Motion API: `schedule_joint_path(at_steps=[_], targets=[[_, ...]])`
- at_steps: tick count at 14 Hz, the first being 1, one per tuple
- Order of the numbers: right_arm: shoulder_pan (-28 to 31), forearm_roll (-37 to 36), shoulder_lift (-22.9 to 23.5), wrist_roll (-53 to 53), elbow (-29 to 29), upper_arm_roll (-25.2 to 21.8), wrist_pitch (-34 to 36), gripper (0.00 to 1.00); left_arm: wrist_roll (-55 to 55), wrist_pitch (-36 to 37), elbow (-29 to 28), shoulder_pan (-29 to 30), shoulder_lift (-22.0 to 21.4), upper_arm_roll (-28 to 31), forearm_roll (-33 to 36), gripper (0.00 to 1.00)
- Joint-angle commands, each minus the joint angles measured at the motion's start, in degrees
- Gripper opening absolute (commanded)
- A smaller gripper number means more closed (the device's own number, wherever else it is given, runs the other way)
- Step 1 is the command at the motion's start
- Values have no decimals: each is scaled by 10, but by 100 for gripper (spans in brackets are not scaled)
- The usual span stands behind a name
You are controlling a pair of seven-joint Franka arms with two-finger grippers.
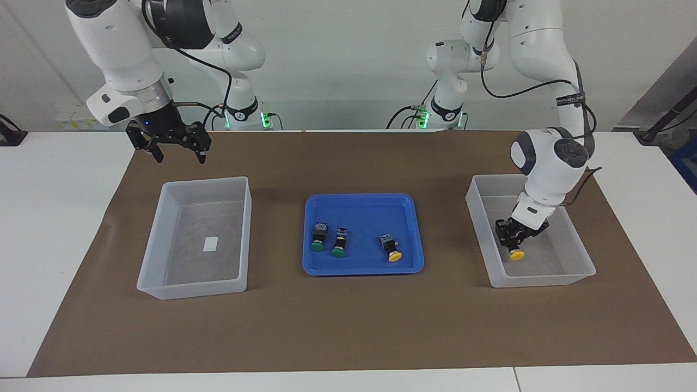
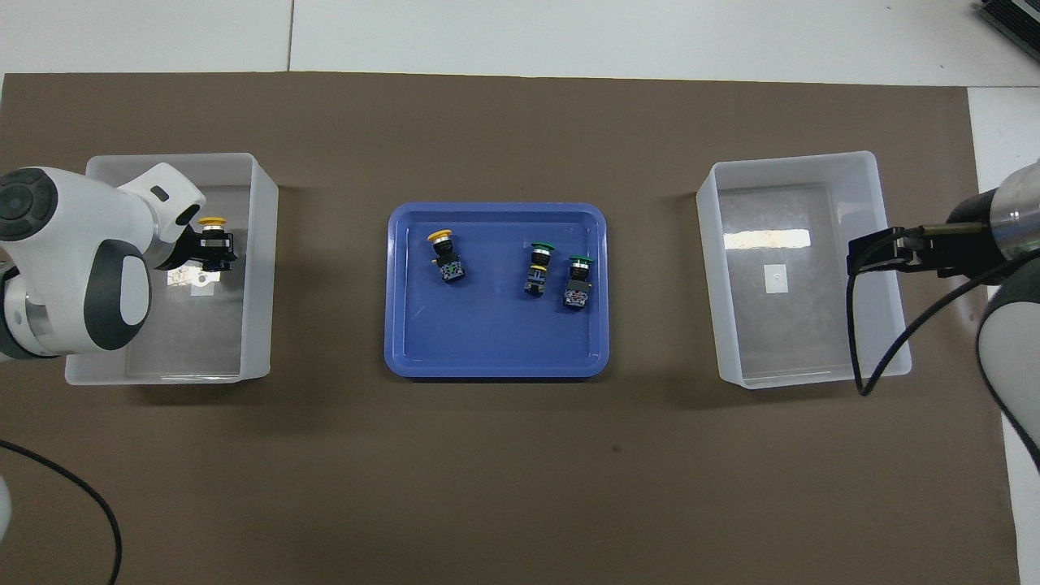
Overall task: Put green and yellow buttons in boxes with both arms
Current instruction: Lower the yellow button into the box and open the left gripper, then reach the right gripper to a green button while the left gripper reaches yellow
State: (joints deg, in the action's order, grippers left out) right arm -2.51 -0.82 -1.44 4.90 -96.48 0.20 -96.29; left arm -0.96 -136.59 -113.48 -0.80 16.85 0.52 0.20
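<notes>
My left gripper (image 1: 512,238) is low inside the translucent box (image 1: 539,277) at the left arm's end, shut on a yellow button (image 1: 517,254). The overhead view also shows this gripper (image 2: 207,248), button (image 2: 213,221) and box (image 2: 260,268). Two green buttons (image 1: 317,237) (image 1: 340,243) and one yellow button (image 1: 391,248) lie in the blue tray (image 1: 326,202). They also show from overhead, green (image 2: 539,266) (image 2: 578,281) and yellow (image 2: 444,252). My right gripper (image 1: 179,152) hangs open and empty, raised over the edge of the other box (image 1: 190,288), which holds only a white label.
The blue tray (image 2: 406,341) sits mid-table between the two boxes on a brown mat (image 1: 348,326). The box at the right arm's end (image 2: 812,158) has my right gripper (image 2: 873,252) over its outer wall. White table shows around the mat.
</notes>
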Motion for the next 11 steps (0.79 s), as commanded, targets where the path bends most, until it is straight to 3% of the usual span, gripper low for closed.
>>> schedule_joint_path(at_steps=[1, 2, 6, 9, 11], targets=[[-34, 6, 4, 37, -8, 3, -41, 100, -8, 10, 3, -3, -11, 4, -2, 86], [-51, 6, 18, 72, -8, 3, -60, 100, -8, 30, 18, -3, -10, 5, 1, 99], [-134, -6, 81, 175, -5, 2, -155, 100, -6, 139, 115, -9, -8, 2, 3, 100], [-185, -27, 129, 260, 0, 3, -216, 100, 2, 222, 200, -45, 9, 3, -2, 100], [-207, -30, 155, 294, 0, 3, -248, 100, 26, 244, 218, -64, 11, 3, -4, 100]])
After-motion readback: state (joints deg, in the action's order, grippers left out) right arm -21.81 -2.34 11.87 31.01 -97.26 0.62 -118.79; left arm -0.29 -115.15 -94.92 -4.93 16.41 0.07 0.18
